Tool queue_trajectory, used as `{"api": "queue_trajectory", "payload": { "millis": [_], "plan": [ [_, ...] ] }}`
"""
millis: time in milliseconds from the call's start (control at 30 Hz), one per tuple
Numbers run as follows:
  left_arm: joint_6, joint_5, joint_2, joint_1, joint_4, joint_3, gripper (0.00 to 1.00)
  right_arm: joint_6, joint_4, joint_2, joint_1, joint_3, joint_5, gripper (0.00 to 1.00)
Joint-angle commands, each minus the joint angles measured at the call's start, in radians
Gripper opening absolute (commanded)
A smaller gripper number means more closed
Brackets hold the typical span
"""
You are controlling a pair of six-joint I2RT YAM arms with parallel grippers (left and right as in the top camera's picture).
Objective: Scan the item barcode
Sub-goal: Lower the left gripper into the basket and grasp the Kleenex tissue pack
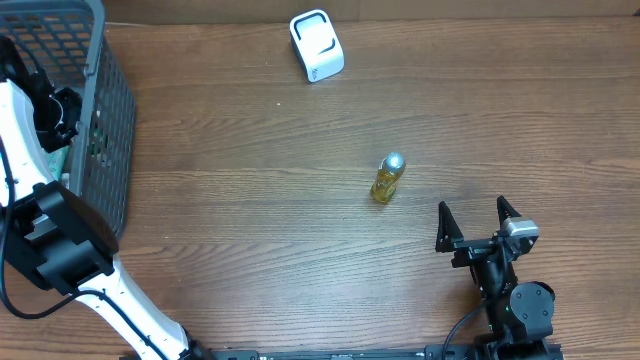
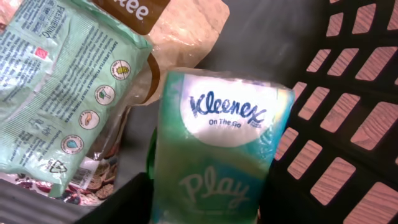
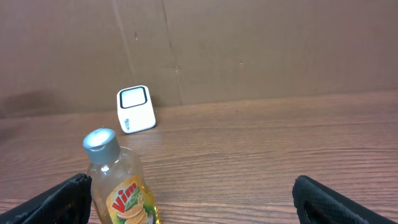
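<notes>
The overhead camera looks straight down on the bench (image 1: 250, 260), from the grey basket (image 1: 110, 120) at its left edge to the right claw (image 1: 471, 205) near the front. The left wrist camera sits very close inside that basket, its view filled by a Kleenex pack (image 2: 217, 143). The right wrist camera looks low and level across the bench, sharing the yellow bottle (image 3: 121, 186) and white scanner (image 3: 135, 109) with the overhead view.

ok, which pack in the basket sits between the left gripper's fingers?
The white-and-teal Kleenex pack; the green printed pack and the brown bag lie off to one side, outside the jaws.
</notes>
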Motion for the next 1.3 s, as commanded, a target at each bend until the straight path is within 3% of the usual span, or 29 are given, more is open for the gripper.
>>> {"api": "queue_trajectory", "payload": {
  "millis": [0, 267, 467, 533, 600, 667, 933, 1100, 1267],
  "plan": [
    [0.013, -0.007, 0.009, -0.008, 0.000, -0.007, 0.48, -0.003, 0.007, -0.007, -0.003, -0.011, -0.005, 1.00],
    [0.013, -0.007, 0.006, -0.007, -0.048, -0.006, 0.43, -0.003, 0.007, -0.007, -0.003, -0.011, -0.005, 1.00],
    [0.014, -0.008, 0.002, -0.007, -0.074, -0.006, 0.45, -0.004, 0.007, -0.007, -0.003, -0.011, -0.005, 1.00],
    [0.014, -0.008, 0.002, -0.007, -0.073, -0.006, 0.52, -0.003, 0.007, -0.007, -0.003, -0.011, -0.005, 1.00],
    [0.014, -0.008, 0.002, -0.007, -0.068, -0.006, 0.69, -0.003, 0.007, -0.007, -0.003, -0.011, -0.005, 1.00],
    [0.013, -0.007, 0.002, -0.006, -0.063, -0.006, 0.78, -0.003, 0.007, -0.007, -0.003, -0.011, -0.005, 1.00],
    [0.014, -0.007, 0.005, -0.006, -0.035, -0.008, 0.92, -0.003, 0.007, -0.007, -0.003, -0.011, -0.005, 1.00],
    [0.014, -0.006, 0.015, -0.006, 0.005, -0.052, 0.94, -0.003, 0.007, -0.007, -0.003, -0.011, -0.005, 1.00],
    [0.014, 0.015, 0.016, -0.006, 0.069, -0.127, 0.85, -0.003, 0.007, -0.007, -0.003, -0.011, -0.005, 1.00]
  ]
}}
